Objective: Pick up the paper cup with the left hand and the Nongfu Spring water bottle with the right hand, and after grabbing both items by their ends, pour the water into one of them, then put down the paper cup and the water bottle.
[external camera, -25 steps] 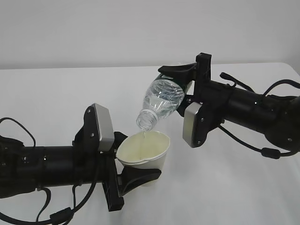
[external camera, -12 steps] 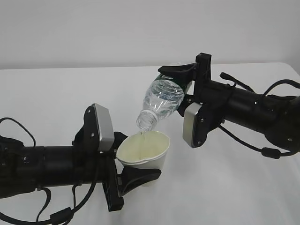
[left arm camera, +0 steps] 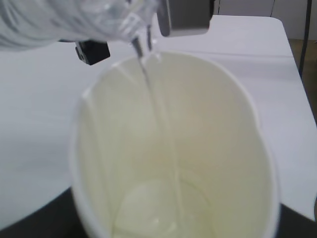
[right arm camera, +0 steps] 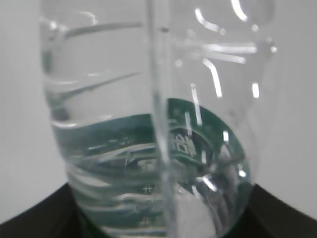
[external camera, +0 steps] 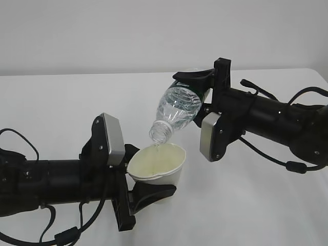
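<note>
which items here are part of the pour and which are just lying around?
In the job:
cup, held by the left gripper
bottle, tilted neck-down in the right gripper
water, a thin stream falling into the cup

Lying about:
nothing loose; only the white table and the arms' cables

Exterior view is evenly, softly lit; only faint shadows are cast on the white table [external camera: 256, 205], and black arms are left w/ little detail. Left wrist view is blurred throughout, esp. the paper cup [left arm camera: 208, 148] rim. In right wrist view, bright glare streaks are seen on the water bottle [right arm camera: 148, 99]; focus is soft.
</note>
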You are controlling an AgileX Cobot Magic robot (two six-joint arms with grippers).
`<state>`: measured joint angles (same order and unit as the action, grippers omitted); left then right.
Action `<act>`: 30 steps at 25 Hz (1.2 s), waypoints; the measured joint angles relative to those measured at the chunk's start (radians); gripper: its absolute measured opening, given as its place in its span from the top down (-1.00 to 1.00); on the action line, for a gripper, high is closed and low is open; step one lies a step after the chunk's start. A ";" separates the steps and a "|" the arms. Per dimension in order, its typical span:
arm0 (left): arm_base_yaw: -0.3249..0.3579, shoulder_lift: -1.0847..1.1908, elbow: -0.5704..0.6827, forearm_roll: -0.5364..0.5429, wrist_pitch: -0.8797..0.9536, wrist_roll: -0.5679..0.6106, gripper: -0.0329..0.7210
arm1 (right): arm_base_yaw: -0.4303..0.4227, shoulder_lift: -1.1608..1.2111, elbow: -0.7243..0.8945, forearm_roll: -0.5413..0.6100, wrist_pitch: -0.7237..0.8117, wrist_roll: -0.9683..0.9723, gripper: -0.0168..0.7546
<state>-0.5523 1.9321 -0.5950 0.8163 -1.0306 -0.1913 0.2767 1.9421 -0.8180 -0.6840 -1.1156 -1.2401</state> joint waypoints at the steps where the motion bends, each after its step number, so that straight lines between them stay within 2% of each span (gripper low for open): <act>1: 0.000 0.000 0.000 0.000 0.000 0.000 -0.22 | 0.000 0.000 0.000 0.000 0.000 0.000 -0.23; 30: 0.000 0.000 0.000 0.000 0.000 0.000 -0.22 | 0.000 0.000 0.000 0.000 -0.002 -0.016 -0.23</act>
<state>-0.5523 1.9321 -0.5950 0.8163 -1.0306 -0.1913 0.2767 1.9421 -0.8180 -0.6840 -1.1172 -1.2561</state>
